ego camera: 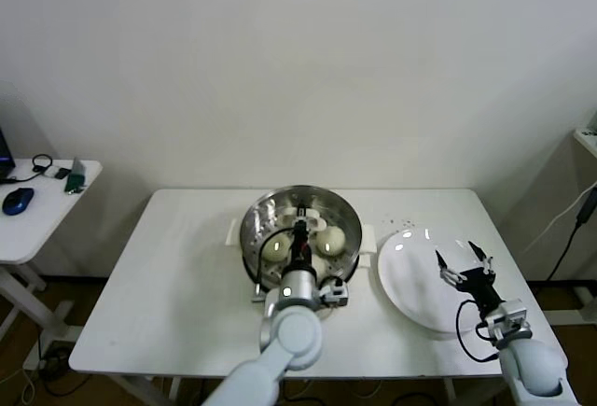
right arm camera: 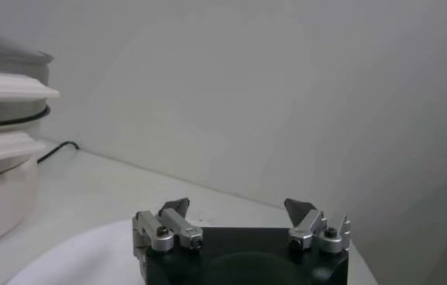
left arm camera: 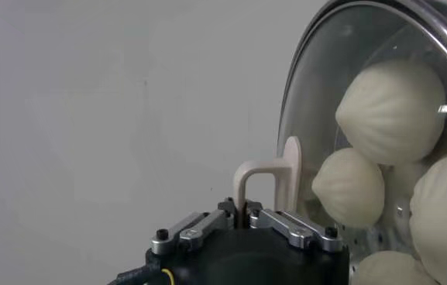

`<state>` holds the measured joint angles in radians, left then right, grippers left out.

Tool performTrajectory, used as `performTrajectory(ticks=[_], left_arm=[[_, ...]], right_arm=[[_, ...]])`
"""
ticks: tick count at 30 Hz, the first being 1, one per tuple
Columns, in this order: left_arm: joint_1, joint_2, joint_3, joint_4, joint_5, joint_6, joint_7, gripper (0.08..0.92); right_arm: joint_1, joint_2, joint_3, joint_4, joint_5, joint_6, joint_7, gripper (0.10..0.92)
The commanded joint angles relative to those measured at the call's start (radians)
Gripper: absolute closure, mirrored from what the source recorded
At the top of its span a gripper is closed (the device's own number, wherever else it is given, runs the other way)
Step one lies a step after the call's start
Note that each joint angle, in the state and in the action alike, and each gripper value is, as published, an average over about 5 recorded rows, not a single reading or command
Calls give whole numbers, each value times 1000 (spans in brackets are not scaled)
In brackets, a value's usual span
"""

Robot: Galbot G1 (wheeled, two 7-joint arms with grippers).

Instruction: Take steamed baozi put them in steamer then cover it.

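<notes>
Lid held on the steamer, buns inside.
Head view: the shiny round steamer (ego camera: 300,229) sits mid-desk (ego camera: 177,275) holding cream-white baozi (ego camera: 333,237); the left hand (ego camera: 299,238) reaches over it from the near edge, while the right hand (ego camera: 462,263) hovers, fingers spread, over a flat white plate (ego camera: 410,280). Left wrist view: the left hand (left arm camera: 247,211) is clamped on the cream loop handle (left arm camera: 273,176) of the clear glass cover (left arm camera: 316,101), smooth pleated baozi (left arm camera: 390,112) behind it. Right wrist view: the right hand (right arm camera: 238,211) is open, the steamer's white base (right arm camera: 2,182) to one side.
</notes>
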<state>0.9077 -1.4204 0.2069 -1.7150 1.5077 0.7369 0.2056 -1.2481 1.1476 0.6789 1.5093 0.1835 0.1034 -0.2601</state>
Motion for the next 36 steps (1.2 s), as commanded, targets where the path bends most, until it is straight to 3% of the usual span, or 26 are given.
performTrajectory(ticks=[1,6,15,28,33,36], left_arm=[[4,11,-1,-18,-39,48,30,850],[-6,33,1,-53,-44,45,39,801],[15,108,-3,-184,-96,48,40,542],[151,230,-20,-409,-324,43,-14,198],[209,265,-78,-469,-494,-10,-99,178],[259,282,-176,-492,-649,-104,-219,177]], right_arm=[[-2,1,6,3,2,-4,-7,203],[-3,-1,17,14,14,-39,-16,203],[-5,-4,28,24,85,-95,-4,203],[3,-11,33,15,71,-113,-8,203],[1,-13,35,22,64,-111,-9,203],[-8,-10,35,36,63,-106,-10,203]])
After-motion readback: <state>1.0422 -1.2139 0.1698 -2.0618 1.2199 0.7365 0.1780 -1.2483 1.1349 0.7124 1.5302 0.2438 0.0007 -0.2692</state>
